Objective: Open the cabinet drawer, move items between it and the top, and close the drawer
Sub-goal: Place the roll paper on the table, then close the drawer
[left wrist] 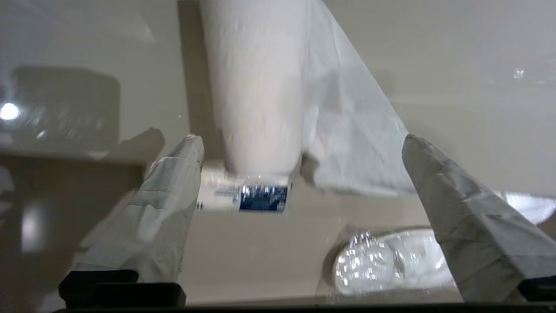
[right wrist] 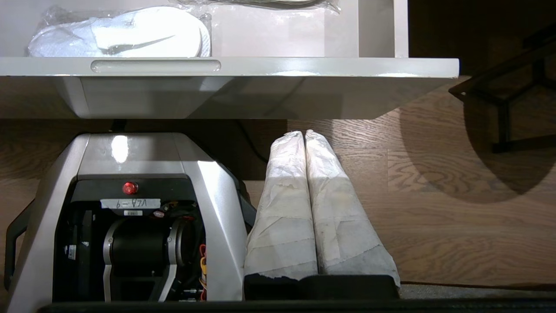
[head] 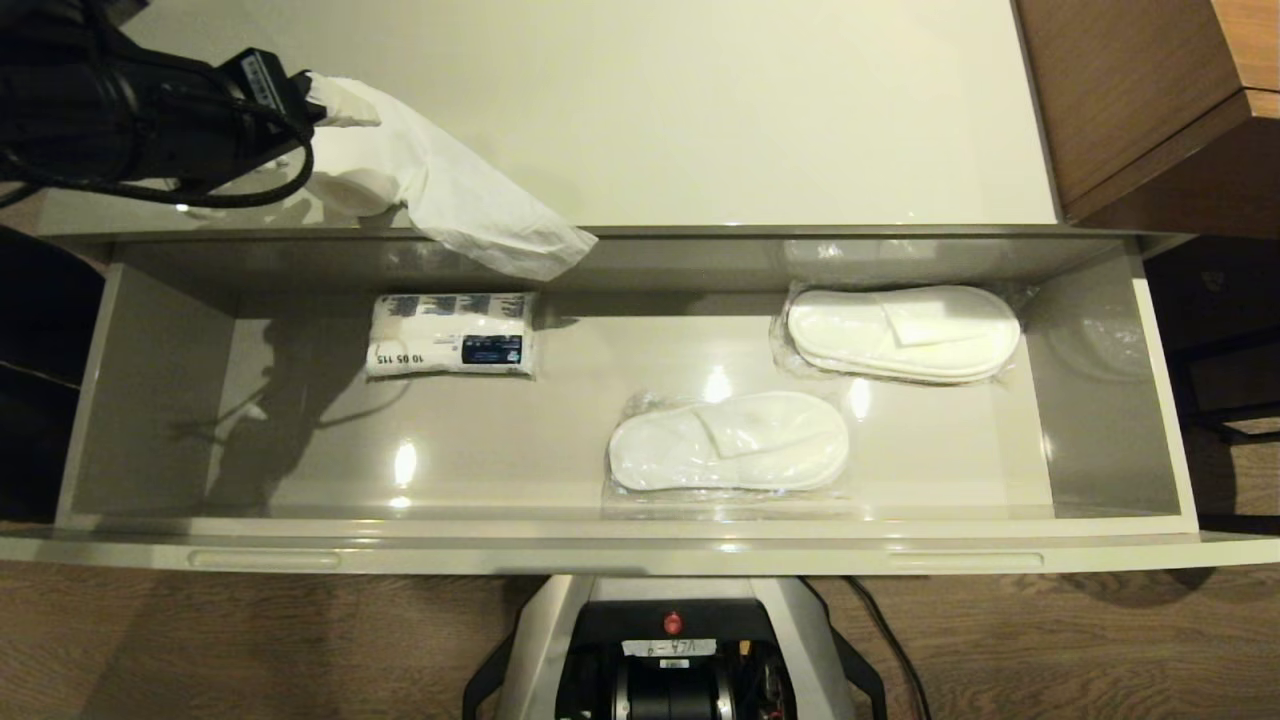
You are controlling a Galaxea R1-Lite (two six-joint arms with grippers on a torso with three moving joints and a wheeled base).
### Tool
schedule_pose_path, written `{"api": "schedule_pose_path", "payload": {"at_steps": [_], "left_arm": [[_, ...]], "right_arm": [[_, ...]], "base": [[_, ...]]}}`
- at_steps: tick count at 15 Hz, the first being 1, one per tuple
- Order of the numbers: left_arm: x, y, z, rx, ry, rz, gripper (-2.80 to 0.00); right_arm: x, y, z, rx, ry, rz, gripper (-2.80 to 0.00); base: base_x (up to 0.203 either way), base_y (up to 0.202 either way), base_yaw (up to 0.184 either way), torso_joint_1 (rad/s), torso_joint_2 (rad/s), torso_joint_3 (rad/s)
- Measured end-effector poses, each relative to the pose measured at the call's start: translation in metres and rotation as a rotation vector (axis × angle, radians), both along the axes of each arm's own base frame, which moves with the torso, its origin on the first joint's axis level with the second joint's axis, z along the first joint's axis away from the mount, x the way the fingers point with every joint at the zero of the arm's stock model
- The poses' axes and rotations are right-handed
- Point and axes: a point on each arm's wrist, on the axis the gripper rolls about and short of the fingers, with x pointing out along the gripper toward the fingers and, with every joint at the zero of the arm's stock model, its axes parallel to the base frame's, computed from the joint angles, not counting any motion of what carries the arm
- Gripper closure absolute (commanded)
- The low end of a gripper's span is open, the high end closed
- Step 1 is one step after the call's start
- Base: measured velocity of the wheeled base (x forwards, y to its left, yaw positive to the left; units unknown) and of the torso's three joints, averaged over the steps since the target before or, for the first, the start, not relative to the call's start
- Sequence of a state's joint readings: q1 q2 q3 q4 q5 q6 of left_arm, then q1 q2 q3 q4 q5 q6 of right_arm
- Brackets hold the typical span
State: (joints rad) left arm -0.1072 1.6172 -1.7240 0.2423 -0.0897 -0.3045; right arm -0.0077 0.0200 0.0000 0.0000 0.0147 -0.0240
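The cabinet drawer [head: 640,548] is pulled out wide. Two wrapped white slipper pairs [head: 728,440] [head: 905,332] lie in its right half. On the top [head: 700,100], at the left near the front edge, is the white paper roll [head: 358,188] [left wrist: 256,87]. Its loose tail [head: 480,215] [left wrist: 352,139] hangs over the edge into the drawer. My left gripper [left wrist: 300,139] hovers over the roll, open wide, with both fingers clear of the paper. One taped finger [head: 345,102] shows past the black arm. My right gripper [right wrist: 305,132] is shut and empty, parked low beside the base.
A white packet with a blue label [head: 450,335] [left wrist: 260,198] lies in the drawer's left half, just under the hanging tail. Brown wooden furniture [head: 1150,90] stands at the top's right end. The robot's base [head: 670,640] sits on the wood floor below the drawer front.
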Motion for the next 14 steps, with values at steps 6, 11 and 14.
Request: {"api": "schedule_pose_path", "payload": {"at_steps": [6,11,14], "left_arm": [[-0.05,0.005,-0.006,0.004,0.029,-0.009,0.0],[-0.129,0.011,-0.055,0.02,0.209,-0.034,0.0],[-0.148,0.013,-0.056,0.018,0.188,-0.036,0.0]], "right_arm": [[0.0,0.0,0.0,0.0,0.0,0.0,0.0],[0.0,0.0,0.0,0.0,0.0,0.0,0.0],[0.0,0.0,0.0,0.0,0.0,0.0,0.0]], "base": [[0.0,0.0,0.0,0.0,0.0,0.0],[0.0,0.0,0.0,0.0,0.0,0.0],[0.0,0.0,0.0,0.0,0.0,0.0]]}}
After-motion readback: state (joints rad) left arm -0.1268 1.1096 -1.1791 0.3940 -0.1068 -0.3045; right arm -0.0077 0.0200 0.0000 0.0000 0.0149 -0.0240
